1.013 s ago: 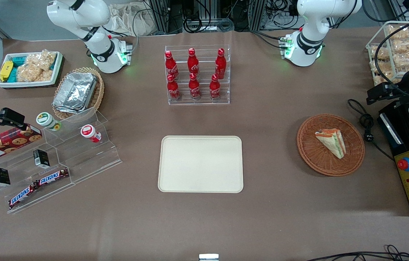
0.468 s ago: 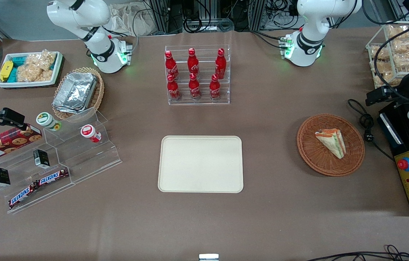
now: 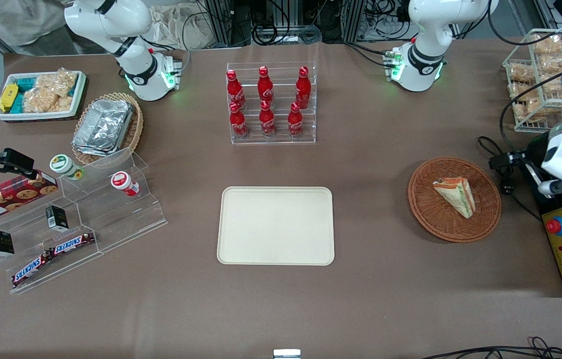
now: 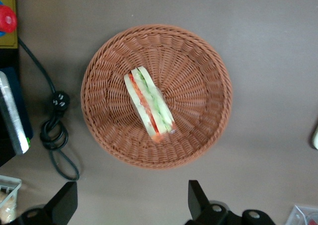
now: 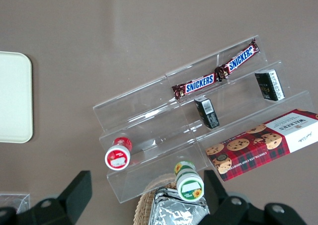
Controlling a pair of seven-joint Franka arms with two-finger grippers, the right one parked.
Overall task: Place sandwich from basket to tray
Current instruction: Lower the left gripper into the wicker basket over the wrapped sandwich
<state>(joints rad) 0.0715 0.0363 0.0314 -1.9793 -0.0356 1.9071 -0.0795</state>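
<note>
Gripper [image 4: 131, 205]: only the two dark fingertips [image 4: 65, 201] were in frame in the wrist view, the rest cut off; fingers spread wide, holding nothing, touching nothing, poised high over the table just beside the basket. In the front view the gripper's dark fingers stuck out to the left of the arm's white wrist at the right edge of the frame.

Basket [image 3: 425, 209]: right of centre in the front view.

Sandwich [image 3: 455, 196]: lying in the basket, wrapped.

Tray [image 3: 276, 225]: centre of the front view, well apart from the basket.
</note>
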